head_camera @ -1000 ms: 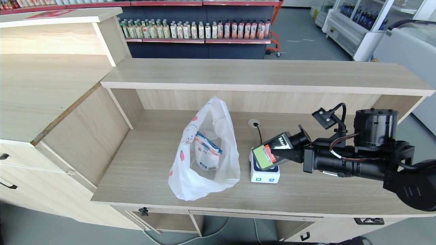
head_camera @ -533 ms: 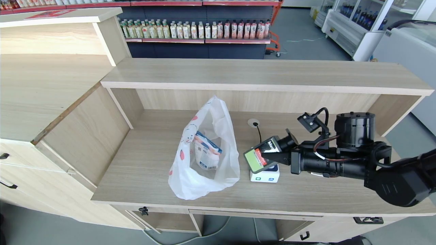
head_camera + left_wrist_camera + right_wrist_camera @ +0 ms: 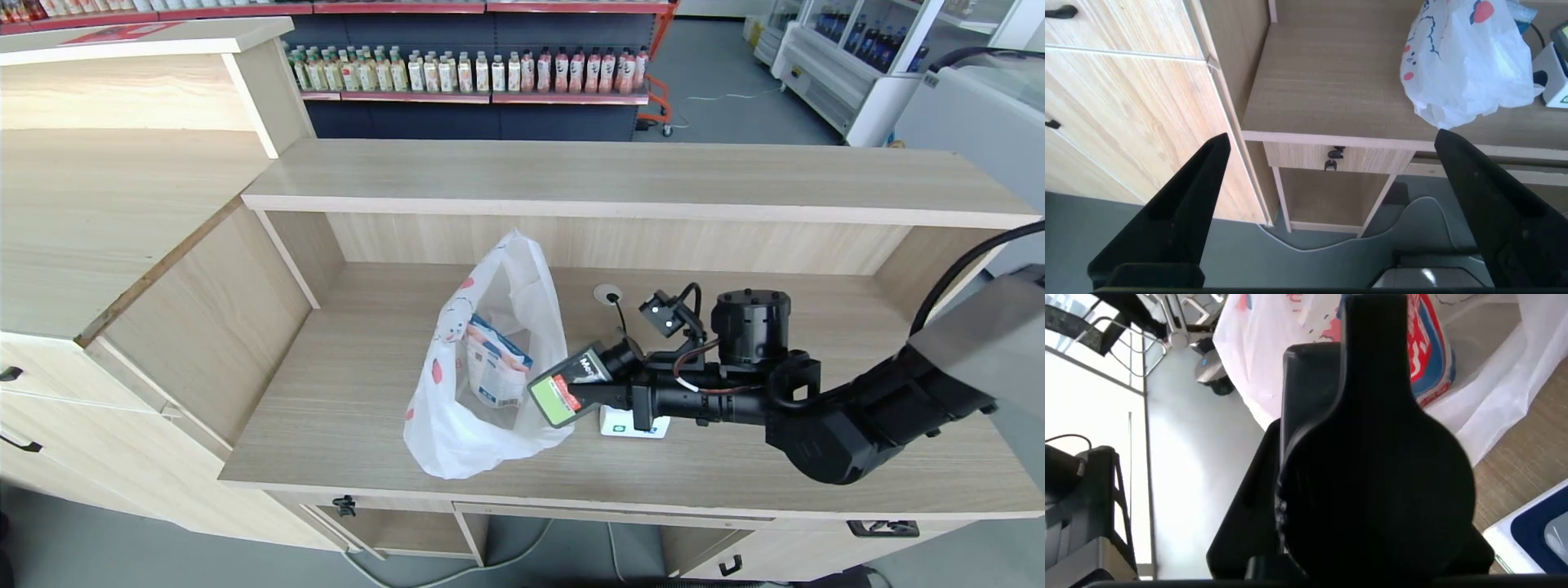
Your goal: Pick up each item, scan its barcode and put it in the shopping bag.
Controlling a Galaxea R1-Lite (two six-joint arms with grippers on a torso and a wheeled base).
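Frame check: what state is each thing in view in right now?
shopping bag: open, standing on the counter.
packet: inside the bag.
box: gripped, tilted, beside the bag's opening.
scanner: resting on the counter.
right end effector: shut on the box.
left end effector: open, empty.

You can pass over the counter (image 3: pixel 343 408) left of the shopping bag (image 3: pixel 457 433). On its right, the scanner (image 3: pixel 645 429) and the right gripper (image 3: pixel 602 382), clamping its box (image 3: pixel 559 398), crowd the approach.
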